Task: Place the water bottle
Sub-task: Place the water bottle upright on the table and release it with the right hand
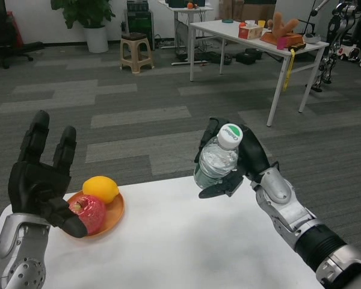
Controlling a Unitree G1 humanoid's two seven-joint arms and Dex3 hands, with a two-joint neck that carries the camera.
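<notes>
The right robot hand (237, 162) wraps the water bottle (218, 161), so the bottle's far side and base are hidden behind its fingers. The left robot hand (39, 180) covers the near left edge of the orange plate (115, 212) and part of the red apple (89, 212).

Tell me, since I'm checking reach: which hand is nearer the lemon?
Left. The left hand is raised just beside the lemon; the right hand holds the bottle across the table.
</notes>
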